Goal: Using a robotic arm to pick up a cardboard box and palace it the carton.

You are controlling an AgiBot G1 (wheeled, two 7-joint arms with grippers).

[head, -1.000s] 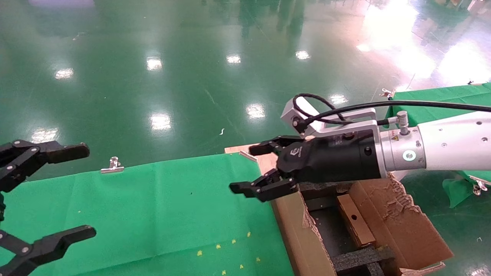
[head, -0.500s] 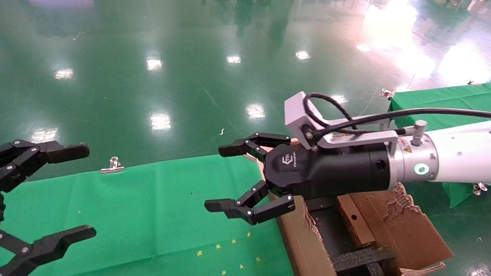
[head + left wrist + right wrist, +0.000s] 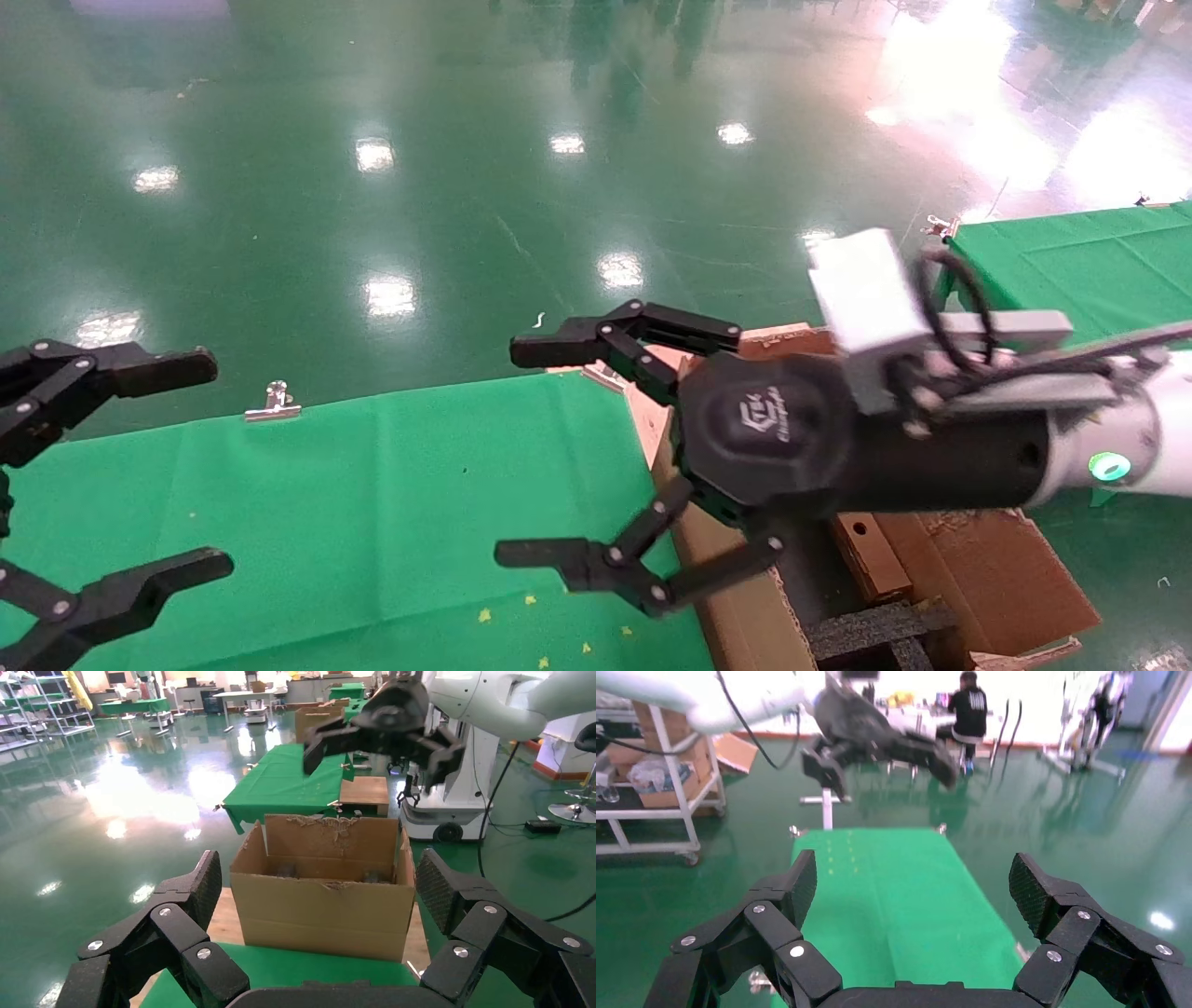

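The carton [image 3: 987,568] stands at the right end of the green table, flaps torn, black foam [image 3: 871,629] inside. The cardboard box [image 3: 864,556], small, brown and with a round hole, lies inside the carton beside the foam, partly hidden by my right wrist. The white robotic arm's right gripper [image 3: 521,452] hovers open and empty over the carton's left wall and the table's end. In the left wrist view that right gripper [image 3: 383,731] hangs above the carton [image 3: 323,906]. My left gripper [image 3: 207,464] is parked open at the far left.
Green cloth [image 3: 372,503] covers the table, held by a metal clip [image 3: 273,403] at its far edge. A second green table [image 3: 1071,256] stands far right. Glossy green floor lies beyond. In the right wrist view the table [image 3: 898,896] stretches toward the left gripper [image 3: 877,741].
My right gripper has risen higher above the carton's left wall and the table's end, its wrist rolling and its fingers staying wide open. The left arm stayed still.
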